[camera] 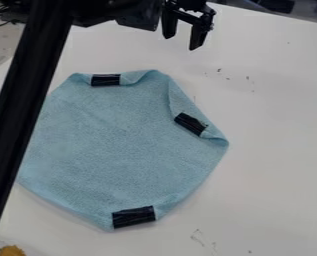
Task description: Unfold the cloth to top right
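The light blue cloth (117, 150) is lying on the white table (274, 165), spreading from the middle of the view toward nine o'clock, and the black two-finger gripper (182, 42) is hanging at one o'clock, beyond the cloth's upper edge, its fingers standing wide apart with nothing between them. Black tape patches are marking the cloth's border: the upper patch (106, 80) is sitting near its twelve o'clock, the right-hand patch (191, 124) at two and the lower patch (134, 216) near six. The fabric is looking thin, light and limp, with a slightly fuzzy weave that should be giving good grip and hardly any risk of breakage; the likelier trouble is the whole sheet dragging or bunching. The turned-in edge between one and three o'clock is seeming the part to open, so the right-hand patch, probably stiffer than the bare fabric, is offering the best hold, with a shallow pinch catching only the top layer before the pull toward one or two o'clock. A black bar (17, 110) is crossing the view's left side and covering the cloth's border at nine o'clock, so any fold there is staying unreadable. How much fabric is lying beneath the turned-in edge is hard to tell, and a yellowish object (12, 250) near seven o'clock is being cut off by the frame.
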### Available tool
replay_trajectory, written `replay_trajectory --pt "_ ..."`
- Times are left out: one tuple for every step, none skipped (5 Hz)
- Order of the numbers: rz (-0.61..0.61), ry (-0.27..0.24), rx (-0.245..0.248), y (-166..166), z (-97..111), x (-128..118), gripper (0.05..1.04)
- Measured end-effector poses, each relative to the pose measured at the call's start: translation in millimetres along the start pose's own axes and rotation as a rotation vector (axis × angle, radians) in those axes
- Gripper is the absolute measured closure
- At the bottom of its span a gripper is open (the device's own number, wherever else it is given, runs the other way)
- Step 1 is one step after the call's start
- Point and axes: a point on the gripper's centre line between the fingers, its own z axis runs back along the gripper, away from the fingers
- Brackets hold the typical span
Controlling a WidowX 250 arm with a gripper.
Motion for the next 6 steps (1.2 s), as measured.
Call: replay_trajectory --pt "0.005 0.042 -0.013 -3 -24 -4 0.082" --pt "0.041 0.077 -0.011 -12 -45 -29 0.083" --pt "0.080 0.036 0.010 -13 -24 -39 0.083" --pt "0.099 0.007 0.031 -15 -14 -54 0.083" --pt "0.097 -0.030 0.054 -23 -2 -50 0.083" --pt "0.149 -0.015 0.042 -35 0 -63 0.083"
